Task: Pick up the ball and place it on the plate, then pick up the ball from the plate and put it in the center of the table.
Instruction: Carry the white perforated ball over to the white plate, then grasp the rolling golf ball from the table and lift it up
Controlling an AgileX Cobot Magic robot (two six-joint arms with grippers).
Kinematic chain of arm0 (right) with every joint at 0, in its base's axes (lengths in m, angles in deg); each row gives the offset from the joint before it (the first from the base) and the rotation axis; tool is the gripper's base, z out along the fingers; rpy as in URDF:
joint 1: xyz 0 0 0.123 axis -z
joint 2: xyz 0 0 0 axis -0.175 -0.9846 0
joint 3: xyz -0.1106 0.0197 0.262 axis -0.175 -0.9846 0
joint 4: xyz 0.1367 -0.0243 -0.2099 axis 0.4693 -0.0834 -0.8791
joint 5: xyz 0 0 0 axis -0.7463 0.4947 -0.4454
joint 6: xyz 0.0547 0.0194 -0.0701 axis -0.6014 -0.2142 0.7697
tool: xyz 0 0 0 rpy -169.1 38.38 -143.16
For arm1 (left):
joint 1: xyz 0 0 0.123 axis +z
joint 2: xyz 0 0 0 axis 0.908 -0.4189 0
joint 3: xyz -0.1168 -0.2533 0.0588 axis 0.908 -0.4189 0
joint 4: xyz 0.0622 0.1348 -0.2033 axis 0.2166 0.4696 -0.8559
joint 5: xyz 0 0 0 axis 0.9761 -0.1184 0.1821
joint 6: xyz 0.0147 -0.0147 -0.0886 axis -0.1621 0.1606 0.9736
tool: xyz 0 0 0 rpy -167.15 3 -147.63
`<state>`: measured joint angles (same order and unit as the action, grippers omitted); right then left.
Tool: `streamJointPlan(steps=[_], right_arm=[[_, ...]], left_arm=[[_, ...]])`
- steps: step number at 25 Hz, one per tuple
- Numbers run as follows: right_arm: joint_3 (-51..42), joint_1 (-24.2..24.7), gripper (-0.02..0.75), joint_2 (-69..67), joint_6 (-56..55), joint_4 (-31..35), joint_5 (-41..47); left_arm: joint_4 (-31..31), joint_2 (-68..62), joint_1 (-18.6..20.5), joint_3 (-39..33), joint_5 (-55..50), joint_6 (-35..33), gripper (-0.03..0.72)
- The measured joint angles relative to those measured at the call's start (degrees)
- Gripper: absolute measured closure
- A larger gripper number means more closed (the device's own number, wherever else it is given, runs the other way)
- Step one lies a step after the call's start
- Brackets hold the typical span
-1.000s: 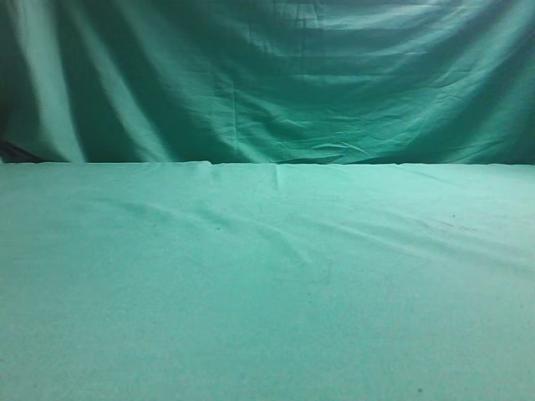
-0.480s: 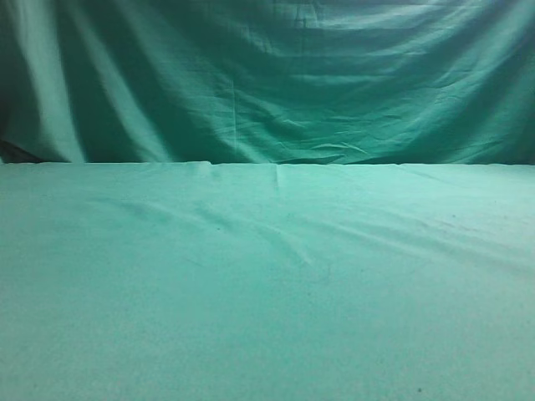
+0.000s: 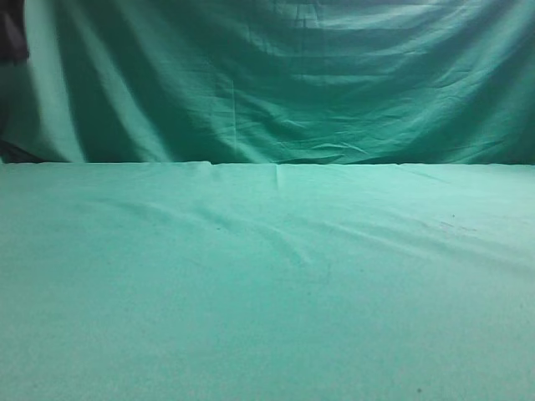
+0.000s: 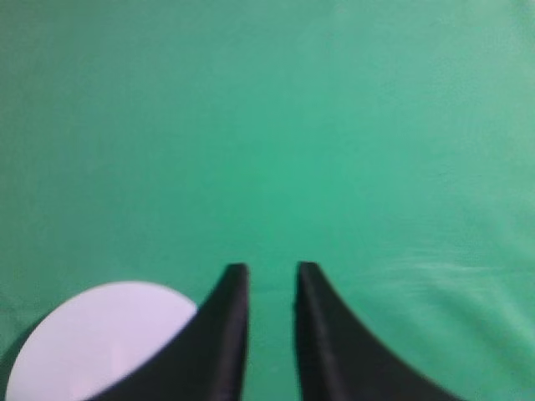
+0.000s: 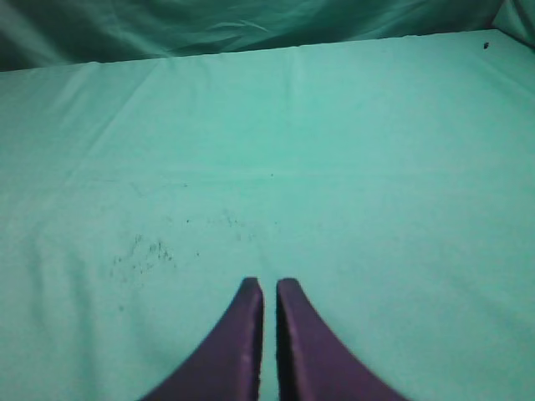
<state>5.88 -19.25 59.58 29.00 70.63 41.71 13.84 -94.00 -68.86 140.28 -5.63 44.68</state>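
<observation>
At the far left of the exterior view, a dark shape (image 3: 12, 33) was seen at the upper corner against the folded dark-green backdrop curtain (image 3: 292, 83). What it was could not be determined. The wide table covered in wrinkled green cloth (image 3: 267, 292) was shown with nothing on it in that view.

In the left wrist view, the black two-fingered left gripper (image 4: 272, 269) was held above the cloth, its jaws parted by a modest gap and nothing between them. A flat round white plate (image 4: 100, 342) lay just beside its left finger, partly cut off by the frame edge. This position was judged to suit work at the plate.

In the right wrist view, the dark right gripper (image 5: 269, 284) was held low over bare cloth, its jaws nearly closed on nothing, which was judged a standby posture.

The small white dimpled golf ball was not seen in any view, so its location could not be stated.
</observation>
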Motion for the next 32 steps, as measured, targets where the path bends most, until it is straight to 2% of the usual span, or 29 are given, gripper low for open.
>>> streamJointPlan(steps=[3, 12, 15, 20, 23, 28, 32], right_arm=[[0.0, 0.0, 0.689, 0.0, 0.0, 0.0, 0.0], [0.0, 0.0, 0.689, 0.0, 0.0, 0.0, 0.0], [0.0, 0.0, 0.689, 0.0, 0.0, 0.0, 0.0], [0.0, 0.0, 0.689, 0.0, 0.0, 0.0, 0.0], [0.0, 0.0, 0.689, 0.0, 0.0, 0.0, 0.0], [0.0, 0.0, 0.689, 0.0, 0.0, 0.5, -1.6], [0.0, 0.0, 0.689, 0.0, 0.0, 8.5, -12.2]], left_arm=[[-0.2, 4.2, -2.8, 0.0, 0.8, -1.3, 0.688], [-1.5, 16.5, -7.7, 0.0, -0.6, -4.4, 0.688], [-1.6, 20.4, -10.3, 0.0, -1.7, -6.8, 0.688], [-1.9, 27.6, -14.5, -0.8, -1.5, -7.2, 0.688], [-1.9, 33.0, -15.3, -6.5, 1.3, -7.3, 0.688], [-1.9, 44.0, -15.3, -22.3, 7.8, -7.3, 0.688], [-1.9, 54.6, -15.3, -33.5, 13.0, -7.3, 0.688]])
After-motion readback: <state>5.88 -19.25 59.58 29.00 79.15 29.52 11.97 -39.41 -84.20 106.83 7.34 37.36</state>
